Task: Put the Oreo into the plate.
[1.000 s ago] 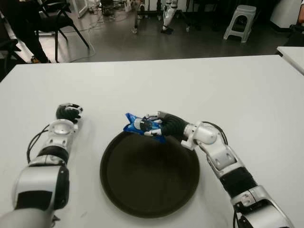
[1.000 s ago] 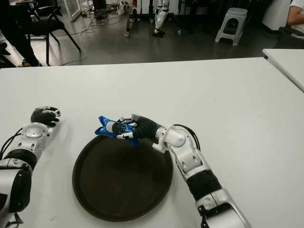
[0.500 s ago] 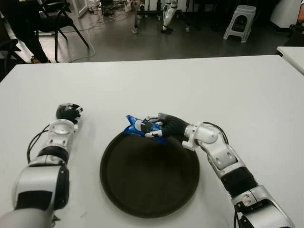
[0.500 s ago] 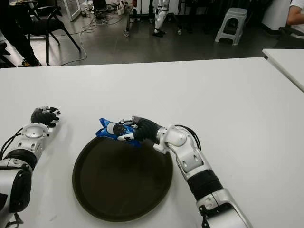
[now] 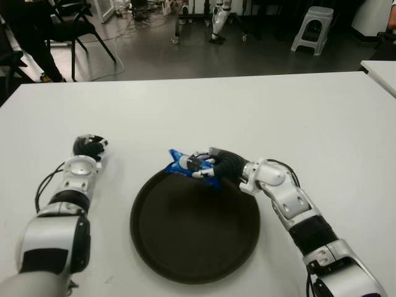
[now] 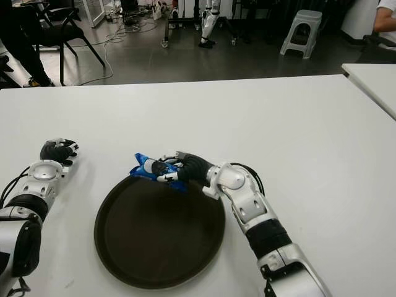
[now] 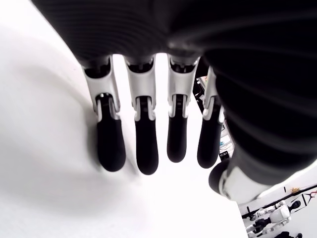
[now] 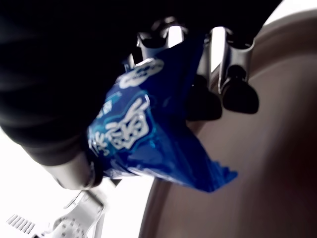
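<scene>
Clutching the blue Oreo packet (image 5: 189, 166), the right hand (image 5: 218, 167) has its fingers wrapped round it above the plate's (image 5: 195, 272) far rim. Its long axis lies crosswise, its free end pointing left. The left hand (image 5: 88, 146), fingers extended and empty, shows left of the plate, white table (image 5: 260, 111) open around.

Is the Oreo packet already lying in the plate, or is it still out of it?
Still out: the right robot hand grips the Oreo packet above the far rim of the plate.
</scene>
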